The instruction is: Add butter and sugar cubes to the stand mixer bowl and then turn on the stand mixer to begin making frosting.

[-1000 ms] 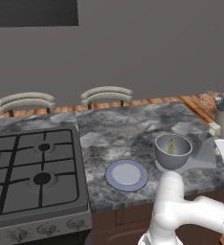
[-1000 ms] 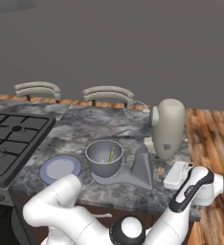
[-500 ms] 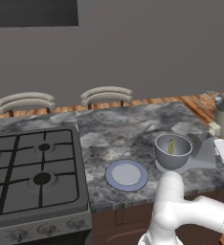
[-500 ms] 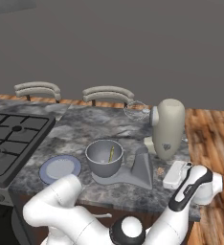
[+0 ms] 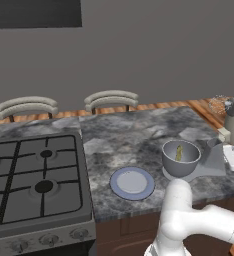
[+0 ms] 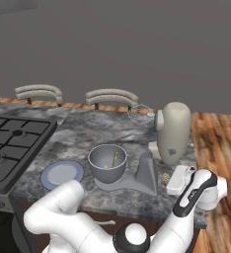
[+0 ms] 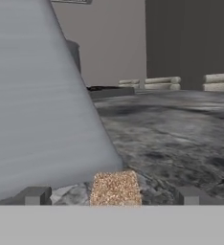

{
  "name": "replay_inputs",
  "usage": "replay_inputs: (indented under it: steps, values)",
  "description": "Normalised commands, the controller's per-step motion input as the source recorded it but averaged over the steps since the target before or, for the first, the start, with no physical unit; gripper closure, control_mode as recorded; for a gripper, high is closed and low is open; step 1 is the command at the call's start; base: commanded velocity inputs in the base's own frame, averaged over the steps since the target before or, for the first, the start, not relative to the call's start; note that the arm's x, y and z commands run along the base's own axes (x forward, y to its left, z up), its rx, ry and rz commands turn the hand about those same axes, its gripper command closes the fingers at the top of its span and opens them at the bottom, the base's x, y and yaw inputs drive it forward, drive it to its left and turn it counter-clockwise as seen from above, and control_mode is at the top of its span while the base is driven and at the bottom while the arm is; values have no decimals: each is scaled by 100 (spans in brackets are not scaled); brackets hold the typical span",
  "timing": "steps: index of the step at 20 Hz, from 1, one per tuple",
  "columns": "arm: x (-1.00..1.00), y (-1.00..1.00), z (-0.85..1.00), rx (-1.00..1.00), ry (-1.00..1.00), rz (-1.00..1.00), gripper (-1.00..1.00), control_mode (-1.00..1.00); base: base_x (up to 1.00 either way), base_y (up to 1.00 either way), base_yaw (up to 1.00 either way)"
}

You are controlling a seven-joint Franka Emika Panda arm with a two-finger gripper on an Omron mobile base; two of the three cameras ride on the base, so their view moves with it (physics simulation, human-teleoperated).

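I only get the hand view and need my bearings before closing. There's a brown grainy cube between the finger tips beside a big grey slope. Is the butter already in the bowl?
Observer: Yes, the butter leans inside the stand mixer bowl.
Operator: What's the grey slope?
Observer: The column of the stand mixer, with the cream head tilted up above it.
Operator: Where's my gripper on the counter?
Observer: The gripper, open, sits low at the counter's right end, by the mixer's base, with the sugar cube between its tips.
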Motion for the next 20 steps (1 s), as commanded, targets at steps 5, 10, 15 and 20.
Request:
replay_inputs:
  steps: [5,10,15,20]
  values:
    - [0,34,-37,1,3,2,100,-100,0,0,0]
    - [-3,1,-2,0,2,0,100,-100,0,0,0]
    - [-38,-26,0,0,-4,-1,100,-100,0,0,0]
    - [-67,-20,17,0,-8,-3,100,-100,0,0,0]
